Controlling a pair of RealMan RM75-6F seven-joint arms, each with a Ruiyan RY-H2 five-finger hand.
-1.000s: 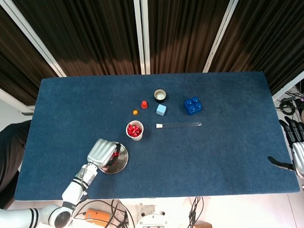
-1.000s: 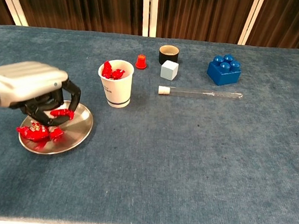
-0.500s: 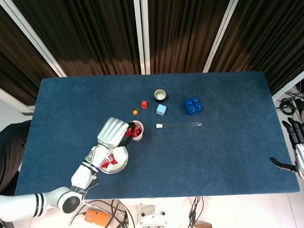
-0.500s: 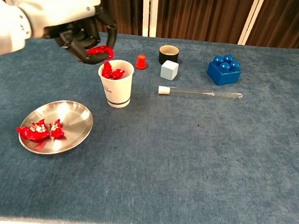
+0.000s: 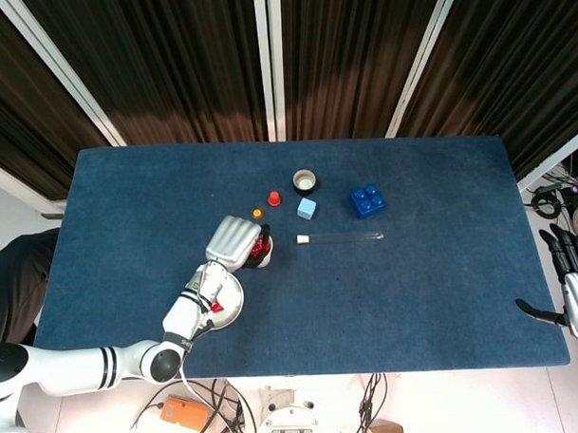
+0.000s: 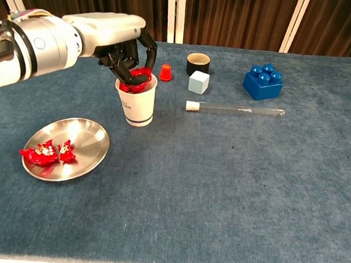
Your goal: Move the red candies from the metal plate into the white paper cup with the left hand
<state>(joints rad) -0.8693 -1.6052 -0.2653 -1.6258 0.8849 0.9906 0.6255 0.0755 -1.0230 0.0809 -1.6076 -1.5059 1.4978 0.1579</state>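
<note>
The white paper cup (image 6: 136,107) stands left of the table's middle with red candies heaped in it. My left hand (image 6: 123,44) hovers right over its mouth, fingers curled down and pinching a red candy (image 6: 140,75) at the rim. From the head view the left hand (image 5: 233,241) covers most of the cup (image 5: 263,256). The metal plate (image 6: 94,138) lies nearer the front left, with a few red candies (image 6: 47,153) on its left side. My right hand (image 5: 575,284) rests off the table's right edge, fingers spread and holding nothing.
Behind the cup stand a small red cap (image 6: 165,73), a black-rimmed pot (image 6: 198,64) and a light blue cube (image 6: 199,82). A blue brick (image 6: 263,81) and a lying test tube (image 6: 236,109) are to the right. An orange cap (image 5: 257,213) sits near the hand.
My left hand lifted a red candy off the plate, carried it up and to the right, and now lowers it at the cup's mouth. The right hand stayed put.
</note>
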